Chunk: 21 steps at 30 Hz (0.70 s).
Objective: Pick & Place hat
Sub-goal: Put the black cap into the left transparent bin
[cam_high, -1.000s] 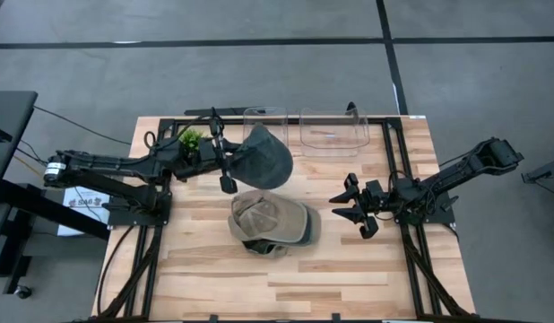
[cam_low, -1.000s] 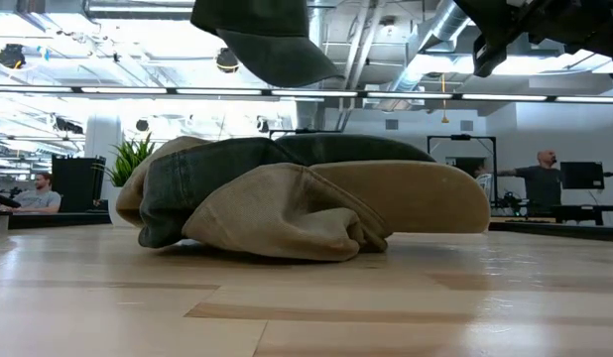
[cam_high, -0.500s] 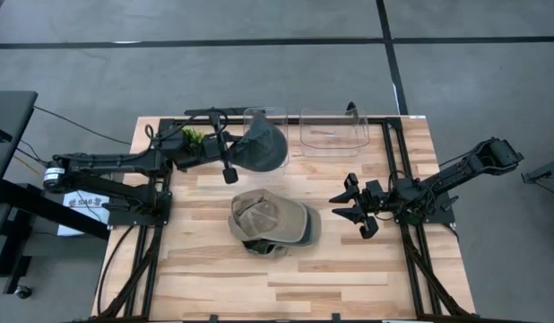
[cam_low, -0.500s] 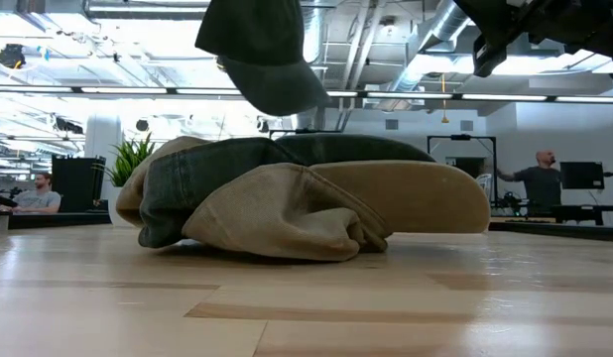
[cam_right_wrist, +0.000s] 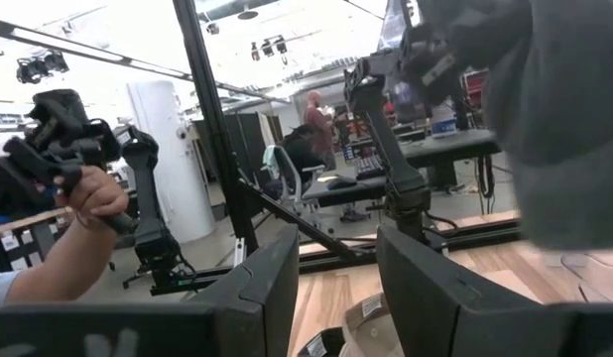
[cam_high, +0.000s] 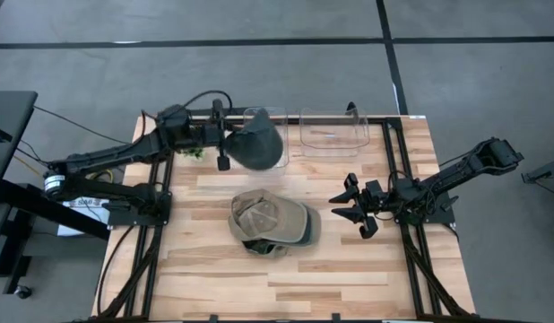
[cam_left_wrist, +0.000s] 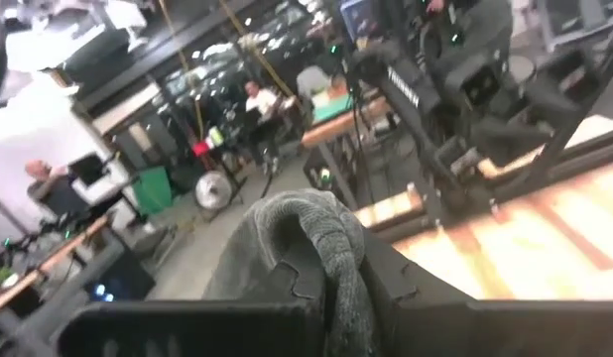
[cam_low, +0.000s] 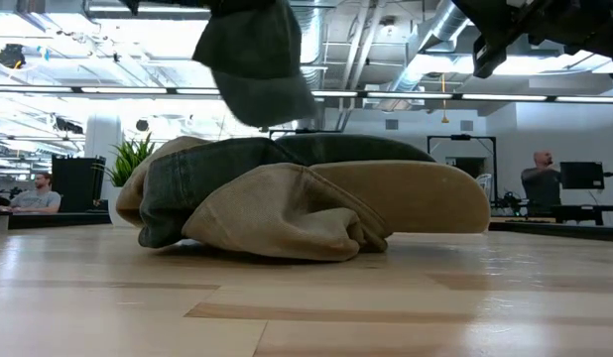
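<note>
My left gripper (cam_high: pixel 225 144) is clamped on the dark hat (cam_high: pixel 260 145), carrying it above the left clear bin (cam_high: pixel 265 115) — next, I judge, lower and release. Right gripper (cam_high: pixel 356 208) waits, fingers apart, beside the tan hat (cam_high: pixel 275 219).

It was a robotics lab or workshop: a pale wooden plank table (cam_high: pixel 349 269) on bare grey concrete floor (cam_high: pixel 259 72), exposed silver ceiling ducts (cam_low: pixel 440 30), strip lights, and seated people at desks (cam_low: pixel 34 193).

Grey concrete floor (cam_high: pixel 259 72) around the wooden table (cam_high: pixel 205 278); bright ceiling lights (cam_low: pixel 108 91), exposed ducts (cam_low: pixel 440 30).
</note>
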Motion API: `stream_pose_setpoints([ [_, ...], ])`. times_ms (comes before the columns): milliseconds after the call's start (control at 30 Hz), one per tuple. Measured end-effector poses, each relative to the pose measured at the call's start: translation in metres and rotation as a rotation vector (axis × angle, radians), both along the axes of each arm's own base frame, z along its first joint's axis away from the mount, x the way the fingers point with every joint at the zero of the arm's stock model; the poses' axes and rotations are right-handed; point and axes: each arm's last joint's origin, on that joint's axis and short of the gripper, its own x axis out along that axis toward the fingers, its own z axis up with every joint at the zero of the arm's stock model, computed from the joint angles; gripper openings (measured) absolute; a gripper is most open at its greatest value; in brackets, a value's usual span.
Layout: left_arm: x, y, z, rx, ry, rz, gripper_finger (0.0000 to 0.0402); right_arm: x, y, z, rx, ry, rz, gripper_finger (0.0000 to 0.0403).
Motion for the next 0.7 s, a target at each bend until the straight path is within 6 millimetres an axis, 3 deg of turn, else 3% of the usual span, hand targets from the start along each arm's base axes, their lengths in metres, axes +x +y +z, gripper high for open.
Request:
stream_pose_setpoints([
  [467,0.048,0.049,0.024,0.059,0.264,0.040,0.0022,0.001,-0.001,-0.005,-0.013,0.057,-0.031,0.0127],
  [700,0.057,0.077,0.025,0.150,0.330,0.066,0.0023,0.002,-0.001,-0.009,-0.020,0.089,-0.054,0.0127],
])
